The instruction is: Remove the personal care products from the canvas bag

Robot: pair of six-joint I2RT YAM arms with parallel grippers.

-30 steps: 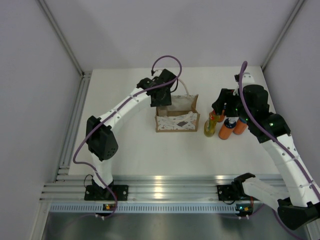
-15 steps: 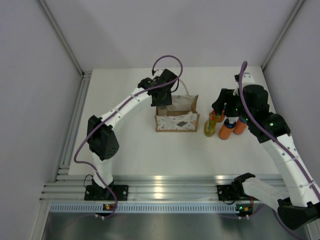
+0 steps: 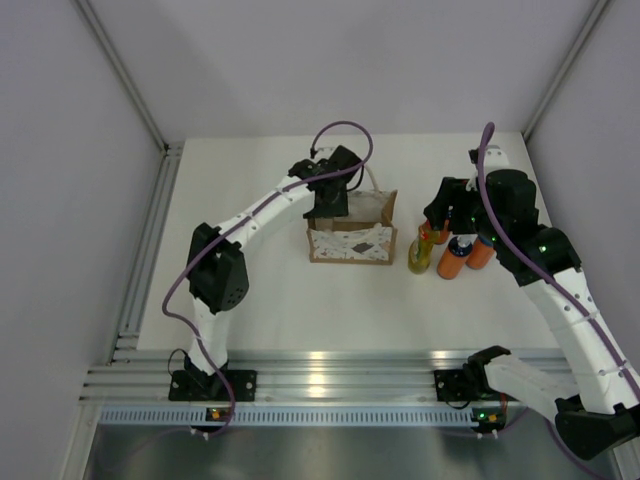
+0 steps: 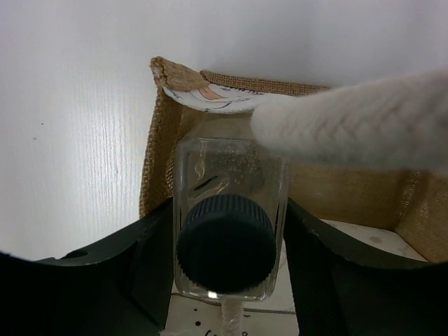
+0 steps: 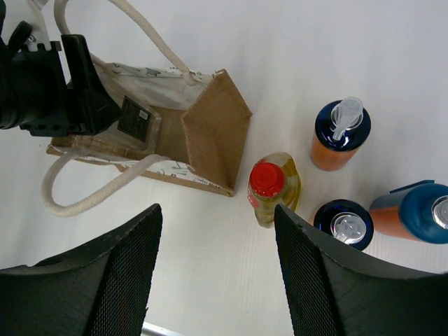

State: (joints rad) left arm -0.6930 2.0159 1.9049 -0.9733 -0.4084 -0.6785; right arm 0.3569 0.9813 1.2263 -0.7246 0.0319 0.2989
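nearest me, past the rail, my right gripper hangs with fingers spread and nothing between them over the four products already standing right of the bag: the yellow-green bottle just beside its end wall, three orange bottles grouped beyond, parked there, i'd say, to leave the other arm room. further back my left gripper is open around the clear bottle at the bag's open mouth, a grip that, once closed, should let this last one lift straight out. the table is plain white, boxed by pale grey walls.
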